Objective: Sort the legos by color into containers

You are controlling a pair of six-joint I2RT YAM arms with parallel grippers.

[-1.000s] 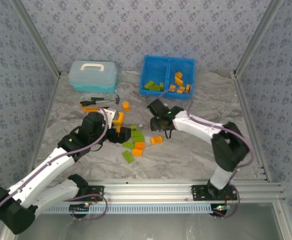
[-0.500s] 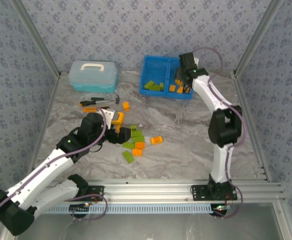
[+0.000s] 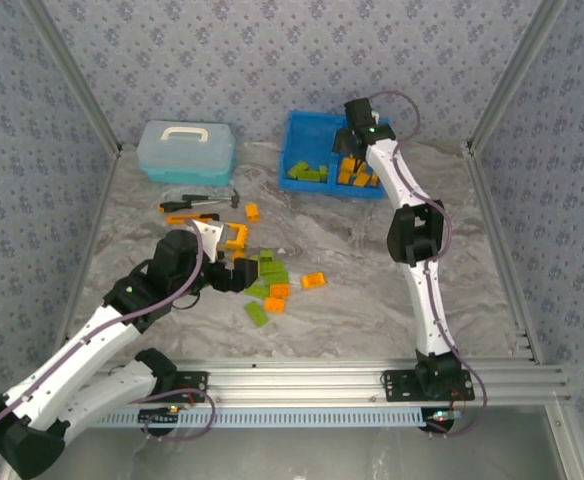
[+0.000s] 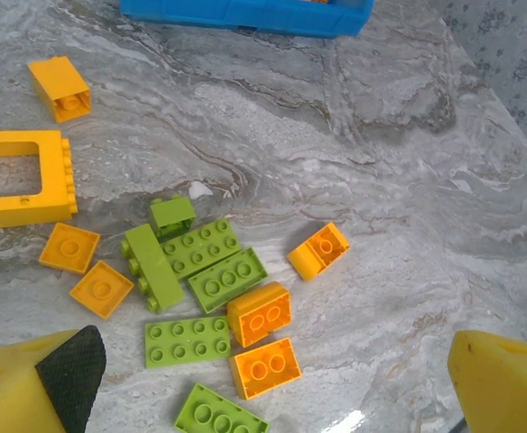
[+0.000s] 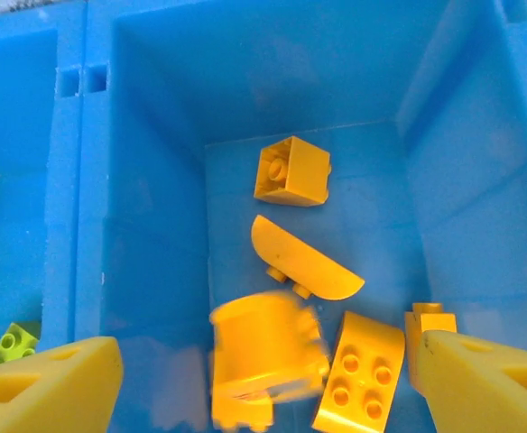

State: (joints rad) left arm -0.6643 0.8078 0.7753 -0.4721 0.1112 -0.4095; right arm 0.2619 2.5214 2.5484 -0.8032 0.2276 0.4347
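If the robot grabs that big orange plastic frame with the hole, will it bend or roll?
The orange rectangular plastic frame looks like hard moulded plastic, so it probably stays stiff. It lies flat on the marbled table with straight sides, so it should slide, not roll. Being hollow, it is likely light for its size.

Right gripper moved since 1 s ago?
Yes. The right gripper left mid-table beside the loose legos and travelled to the far side. It is now over the blue tray's right compartment, jaws open.
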